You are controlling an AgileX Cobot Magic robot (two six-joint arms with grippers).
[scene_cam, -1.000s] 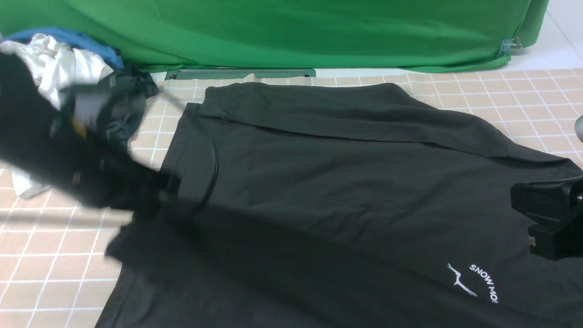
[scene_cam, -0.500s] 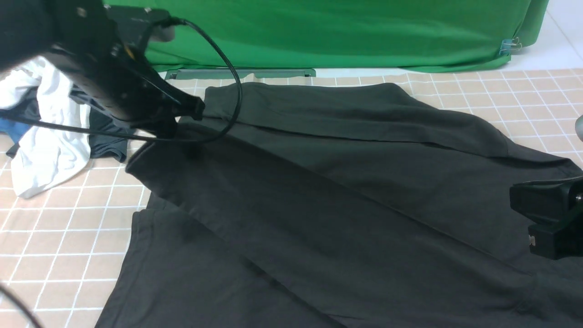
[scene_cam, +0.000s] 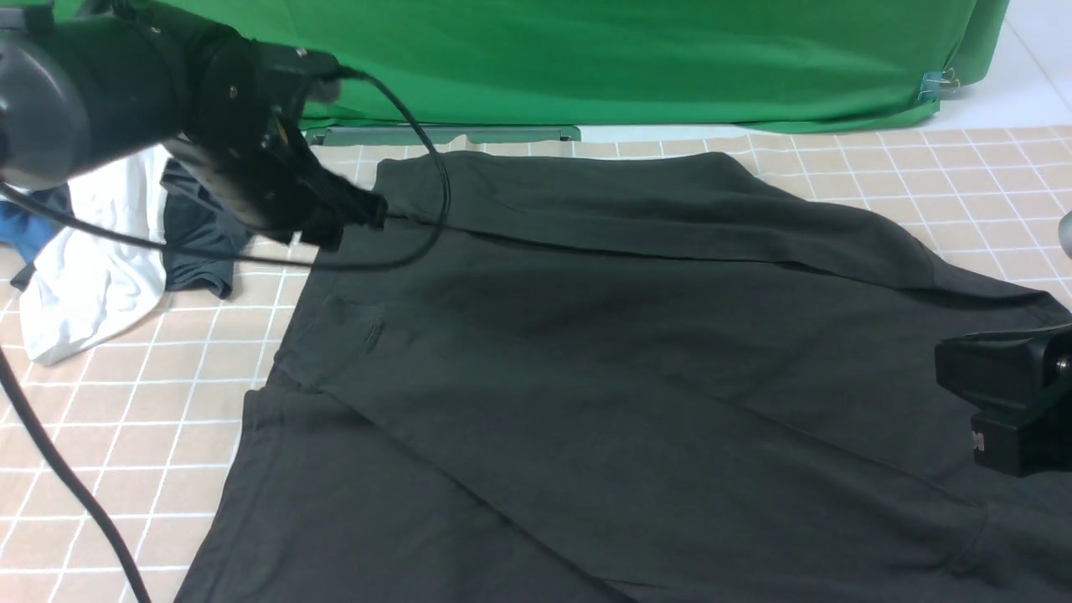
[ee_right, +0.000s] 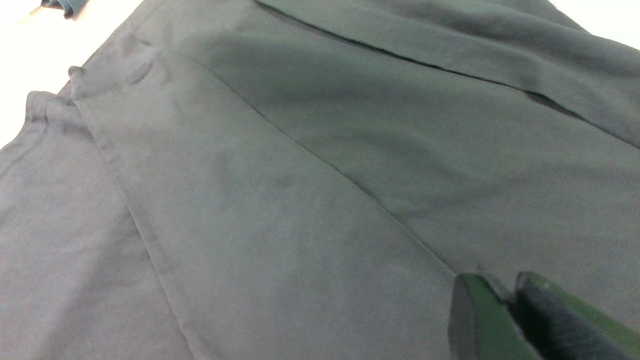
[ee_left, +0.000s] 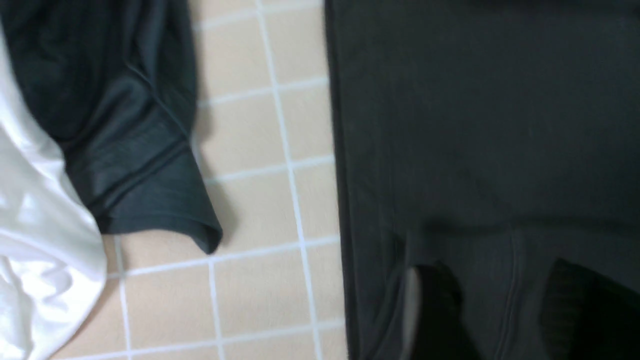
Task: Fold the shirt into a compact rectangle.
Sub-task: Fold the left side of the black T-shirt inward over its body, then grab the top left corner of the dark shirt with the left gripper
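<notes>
Black shirt sprawls across the table, one side folded over; left gripper, fingers spread, hovers at the flap's far corner; right gripper hovers over the shirt's right side, fingers nearly together.

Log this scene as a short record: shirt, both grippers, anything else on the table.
shirt: black, spread on the tiled table, one flap folded over toward the far left corner
left gripper: at that far left corner, fingers apart
right gripper: at the shirt's right side, fingers nearly together; hold unclear
other: clothes pile, white, grey and blue, left of the shirt
</notes>
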